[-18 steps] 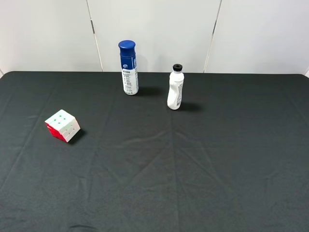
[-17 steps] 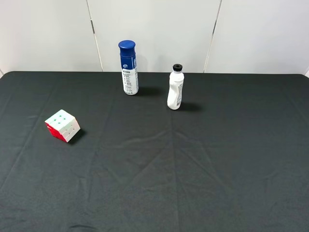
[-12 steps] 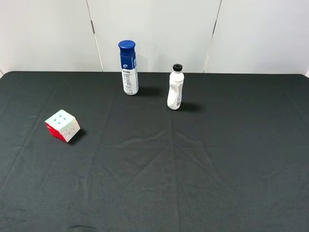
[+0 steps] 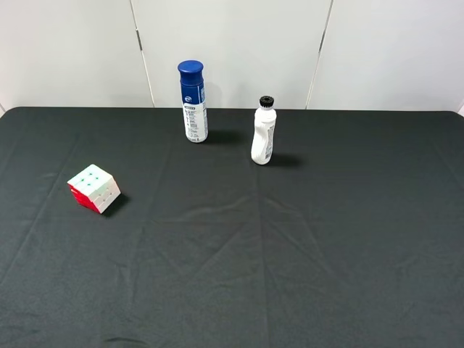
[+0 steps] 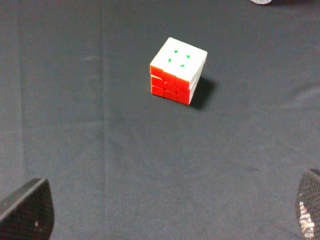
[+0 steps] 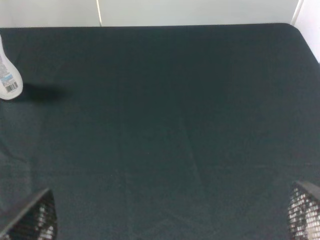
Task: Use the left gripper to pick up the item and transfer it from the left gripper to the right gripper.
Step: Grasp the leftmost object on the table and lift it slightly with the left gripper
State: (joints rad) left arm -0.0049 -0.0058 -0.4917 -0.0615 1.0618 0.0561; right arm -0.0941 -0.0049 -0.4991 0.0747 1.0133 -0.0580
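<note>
We see cube on black cloth, near its left edge, well apart from spray can & white bottle by far edge. L gripper: jaws spread wide, holding nothing, cube ahead, untouched. R gripper: same, wide, nothing held.
</note>
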